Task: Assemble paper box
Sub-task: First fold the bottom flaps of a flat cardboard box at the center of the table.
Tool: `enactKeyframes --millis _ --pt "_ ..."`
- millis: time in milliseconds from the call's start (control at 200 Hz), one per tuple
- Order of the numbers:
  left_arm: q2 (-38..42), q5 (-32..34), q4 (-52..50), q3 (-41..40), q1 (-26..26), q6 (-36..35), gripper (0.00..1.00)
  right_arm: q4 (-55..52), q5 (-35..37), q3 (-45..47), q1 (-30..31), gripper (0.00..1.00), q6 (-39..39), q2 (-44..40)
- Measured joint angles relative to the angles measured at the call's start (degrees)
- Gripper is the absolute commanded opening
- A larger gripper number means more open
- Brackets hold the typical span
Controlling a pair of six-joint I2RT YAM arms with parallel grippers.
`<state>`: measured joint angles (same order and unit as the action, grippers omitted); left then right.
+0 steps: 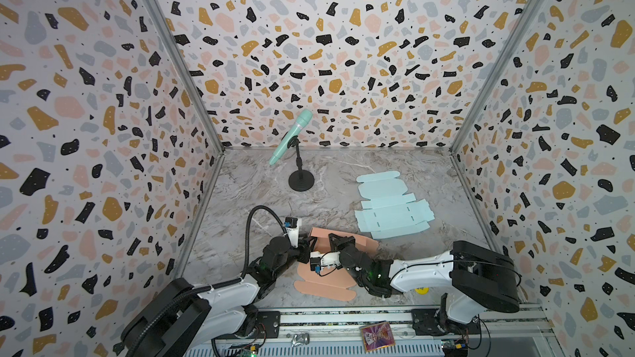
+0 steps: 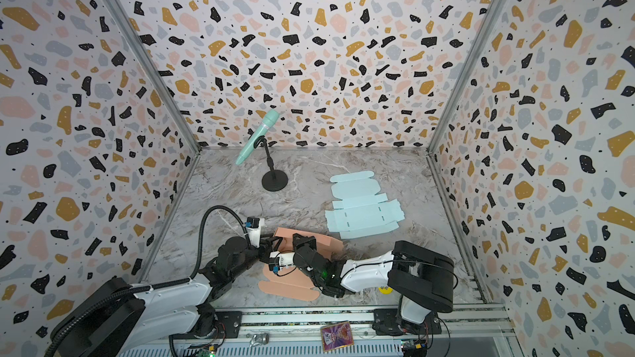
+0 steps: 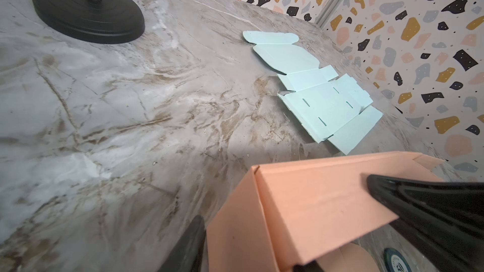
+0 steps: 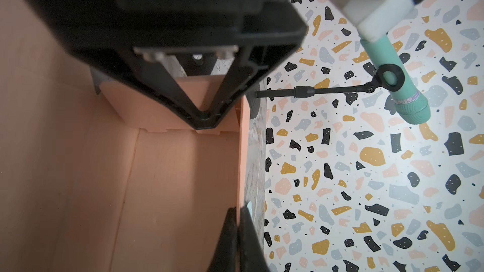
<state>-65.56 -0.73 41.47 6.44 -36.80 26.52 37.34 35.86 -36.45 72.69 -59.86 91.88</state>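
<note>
Cardboard blanks number two on the marble tabletop point(image 1: 240, 183): one salmon-pink box blank point(image 1: 323, 279), partly folded, and one pale blue box blank point(image 1: 391, 214), fully flat. The pink blank lies at about 6 o'clock of the tabletop, close to its front edge; the blue blank lies at about 3 o'clock, just beyond the pink one and apart from it.

Arms number two, each ending in one pincer, and both meet over the pink blank. The left pincer point(image 3: 288, 231) stands part-way wide, one finger point(image 3: 432, 218) inside the raised pink wall and one outside it; whether the fingers press on the wall cannot be told. The right pincer point(image 4: 239, 234) is pinched tight on the thin edge of another upright pink wall, its two fingers nearly meeting across the cardboard. Seen from the right wrist, the pink floor panel has raised walls on at least two sides, and the left pincer reaches into the far corner.

One mint-green microphone point(image 1: 292, 135) sits tilted on one black stand point(image 1: 301, 180) at about 11 o'clock. On the front rail lie one printed card point(image 1: 376, 336) and one small metal piece point(image 1: 300, 339), at 6 o'clock.
</note>
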Motion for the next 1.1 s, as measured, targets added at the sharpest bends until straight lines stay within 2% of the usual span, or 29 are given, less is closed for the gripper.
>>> enactKeyframes --millis 405,621,726,906,1101 --pt "-1.16 3.74 1.75 -1.7 -3.17 -0.35 0.27 0.13 0.35 0.0 1.33 0.06 0.57 0.24" --pt "-1.73 6.29 2.36 -1.68 -4.24 -1.46 0.16 -0.37 0.63 -0.37 2.38 0.11 2.14 0.24" --pt "-1.51 7.34 2.14 -1.7 -4.55 -1.97 0.13 -2.12 0.37 -1.6 2.95 0.2 4.11 0.24" --pt "0.11 8.35 0.63 -2.12 -4.76 -1.95 0.12 -7.1 -1.64 -3.96 3.19 0.37 9.94 0.15" --pt "1.4 8.81 0.22 -2.23 -4.92 -1.92 0.12 -17.29 -8.92 -5.88 3.26 0.57 23.37 -6.12"
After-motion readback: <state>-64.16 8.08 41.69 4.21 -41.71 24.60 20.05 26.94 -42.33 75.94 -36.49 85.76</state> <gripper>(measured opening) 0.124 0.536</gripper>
